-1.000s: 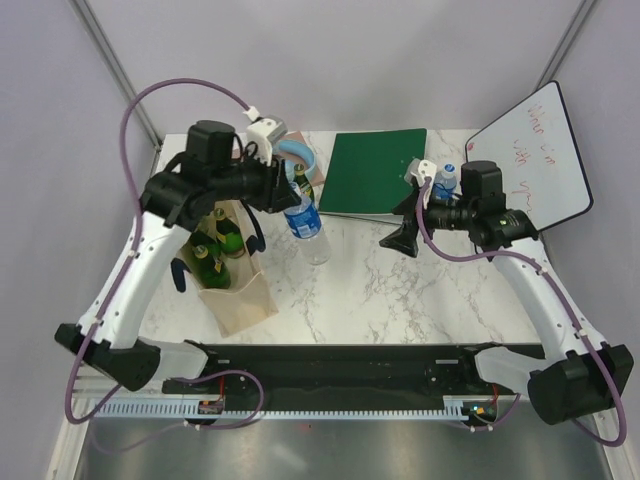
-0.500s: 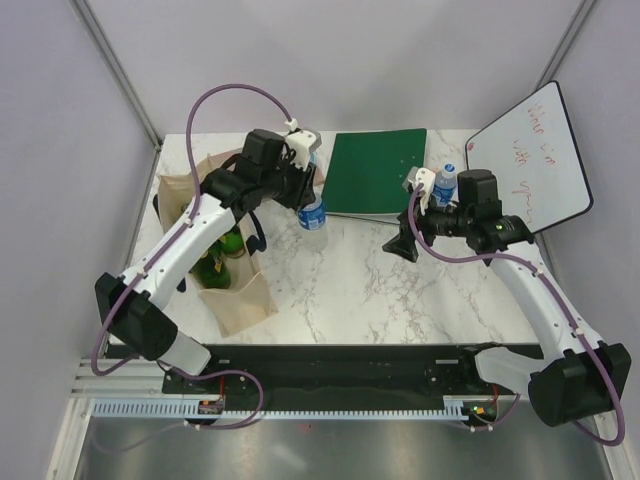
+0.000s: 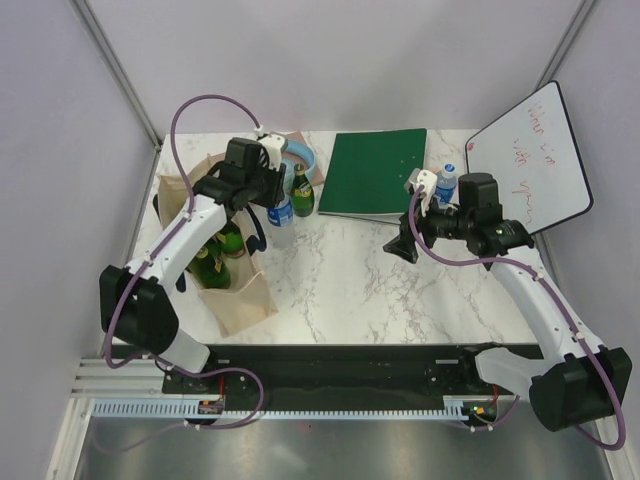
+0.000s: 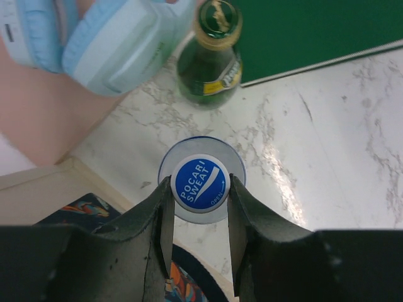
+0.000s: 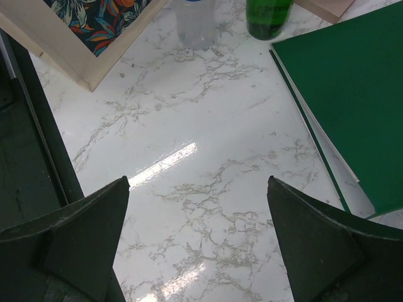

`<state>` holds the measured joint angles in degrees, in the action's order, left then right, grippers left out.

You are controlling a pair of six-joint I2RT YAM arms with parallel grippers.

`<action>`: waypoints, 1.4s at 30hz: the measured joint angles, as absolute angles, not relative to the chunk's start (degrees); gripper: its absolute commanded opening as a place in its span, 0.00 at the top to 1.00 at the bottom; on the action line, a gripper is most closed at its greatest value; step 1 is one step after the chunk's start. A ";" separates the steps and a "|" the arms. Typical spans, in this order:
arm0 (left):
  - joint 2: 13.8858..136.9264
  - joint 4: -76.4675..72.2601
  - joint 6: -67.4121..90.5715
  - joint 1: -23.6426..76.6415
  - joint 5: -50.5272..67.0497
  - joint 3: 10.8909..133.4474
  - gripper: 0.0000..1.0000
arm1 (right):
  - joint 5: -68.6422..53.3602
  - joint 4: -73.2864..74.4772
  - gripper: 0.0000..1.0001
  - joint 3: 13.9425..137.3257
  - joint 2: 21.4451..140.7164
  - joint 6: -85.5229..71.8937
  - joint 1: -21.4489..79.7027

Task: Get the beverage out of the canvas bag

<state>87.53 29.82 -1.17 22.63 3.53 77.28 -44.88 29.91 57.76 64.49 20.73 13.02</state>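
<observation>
Your left gripper [image 4: 199, 195] clamps the cap of the Pocari Sweat bottle [image 3: 281, 214], upright directly beneath it beside the canvas bag [image 3: 240, 300]; right gripper [image 5: 198, 242] spread wide, well apart.

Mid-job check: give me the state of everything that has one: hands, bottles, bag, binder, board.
Left hand: shut on the blue-capped bottle's cap.
Blue-capped bottle: upright, capped, outside the bag.
Right hand: open, empty.
Canvas bag: upright, open, green bottles inside.
Green glass bottle: upright on the table, capped.
Binder: closed, lying flat.
Whiteboard: written on.
</observation>
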 measured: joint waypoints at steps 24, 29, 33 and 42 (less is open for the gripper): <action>96.20 25.63 -1.39 16.45 -0.19 84.49 0.56 | -44.47 29.06 0.02 57.21 64.40 19.33 12.95; 96.05 24.73 -1.10 16.45 -1.08 84.77 0.24 | -44.47 29.08 0.02 57.08 64.27 19.27 12.91; 95.00 23.44 -0.91 16.45 -1.28 86.48 0.18 | -44.47 29.08 0.02 57.04 64.20 19.25 12.91; 85.34 22.33 0.67 16.38 -1.32 90.02 0.00 | -44.47 29.06 0.02 57.04 64.20 19.25 12.91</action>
<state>85.34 22.33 0.67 16.38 -1.32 90.02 -44.47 29.06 57.04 64.20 19.25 12.91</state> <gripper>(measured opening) 0.991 0.982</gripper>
